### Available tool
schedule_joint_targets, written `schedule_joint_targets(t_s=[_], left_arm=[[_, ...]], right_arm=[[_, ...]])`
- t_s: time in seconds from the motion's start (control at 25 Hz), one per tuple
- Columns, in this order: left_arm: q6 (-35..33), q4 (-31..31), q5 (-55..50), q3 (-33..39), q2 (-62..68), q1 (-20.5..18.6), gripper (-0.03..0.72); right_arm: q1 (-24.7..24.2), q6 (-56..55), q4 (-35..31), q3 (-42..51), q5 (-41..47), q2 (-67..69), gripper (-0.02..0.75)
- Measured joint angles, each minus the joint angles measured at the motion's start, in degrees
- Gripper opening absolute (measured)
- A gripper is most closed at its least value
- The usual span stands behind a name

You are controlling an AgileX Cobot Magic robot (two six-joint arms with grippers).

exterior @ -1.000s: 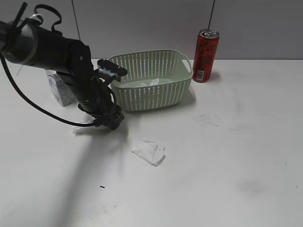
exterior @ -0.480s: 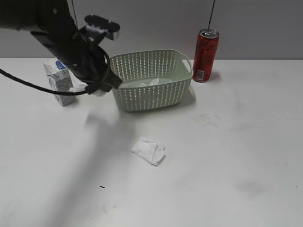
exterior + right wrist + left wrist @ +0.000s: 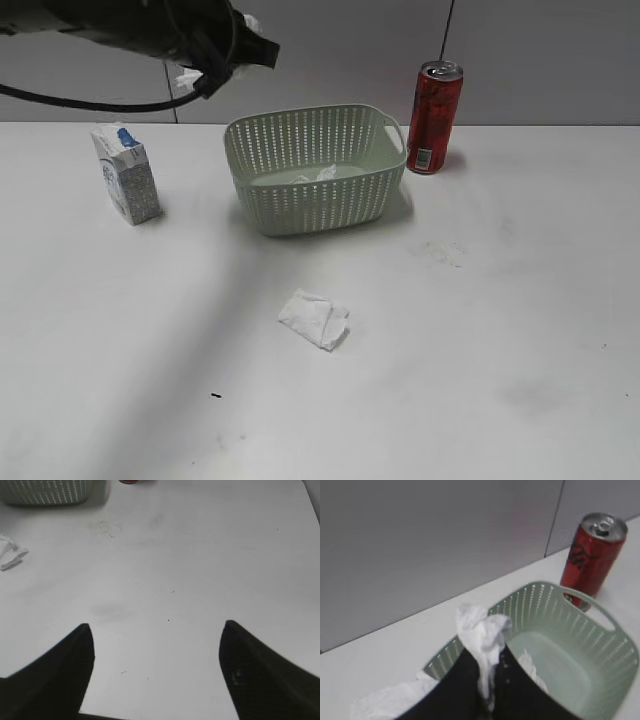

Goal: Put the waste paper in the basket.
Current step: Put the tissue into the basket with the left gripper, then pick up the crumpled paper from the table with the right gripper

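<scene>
Pale green basket [image 3: 316,181] on white table [image 3: 480,300], one paper wad [image 3: 322,173] inside. Left gripper [image 3: 490,680] raised above basket's left rim, jaws clenched on second wad [image 3: 482,635]. Third wad [image 3: 315,320] lies on table in front of basket. Right gripper [image 3: 155,645] spread wide, holding nothing. Red can [image 3: 435,117] beside basket; carton [image 3: 126,174] well left.

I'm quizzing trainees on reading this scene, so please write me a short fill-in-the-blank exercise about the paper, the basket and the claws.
1. The left claw is shut on a wad of waste paper, held ____ the table.
2. Another wad of waste paper lies on the table in ____ of the basket.
3. The right claw is ____ and holds nothing.
4. The can beside the basket is ____ in colour.

Missing words: above; front; open; red
</scene>
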State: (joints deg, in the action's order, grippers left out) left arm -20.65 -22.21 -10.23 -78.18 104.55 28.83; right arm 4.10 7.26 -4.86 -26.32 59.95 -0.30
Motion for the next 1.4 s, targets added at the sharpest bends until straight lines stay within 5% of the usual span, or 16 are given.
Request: schedule_joint_targets(t_s=[0.2, 0.36, 0.48, 0.6, 0.68, 0.88, 1.16, 1.4], left_arm=[[0.0, 0.89, 6.17, 0.0, 4.8, 1.47, 0.015], [0.0, 6.0, 6.41, 0.0, 8.29, 3.93, 0.108], [0.0, 8.44, 6.45, 0.0, 10.3, 4.93, 0.3], [0.0, 9.05, 5.31, 0.0, 11.14, 4.94, 0.57], [0.0, 9.22, 4.17, 0.0, 11.0, 4.94, 0.644], [0.0, 9.35, -2.37, 0.0, 8.42, 4.94, 0.672], [0.0, 9.35, -24.18, -4.4, 0.88, 4.1, 0.638], [0.0, 8.72, -35.01, -5.76, -5.8, -2.35, 0.623]], right_arm=[[0.0, 0.06, 0.04, 0.13, -0.18, 0.0, 0.589], [0.0, 0.0, 0.36, 0.2, -0.85, 0.0, 0.589], [0.0, 0.0, 0.88, 0.27, -1.36, 0.0, 0.589], [0.0, 0.0, 1.01, 0.27, -1.41, 0.0, 0.589], [0.0, 0.0, 1.06, 0.27, -1.41, 0.0, 0.589], [0.0, 0.0, 1.11, 0.27, -1.62, 0.0, 0.589], [0.0, 0.0, 1.05, 1.98, -5.19, 0.0, 0.589], [0.0, 0.0, 1.06, 1.65, -6.43, 2.64, 0.589]])
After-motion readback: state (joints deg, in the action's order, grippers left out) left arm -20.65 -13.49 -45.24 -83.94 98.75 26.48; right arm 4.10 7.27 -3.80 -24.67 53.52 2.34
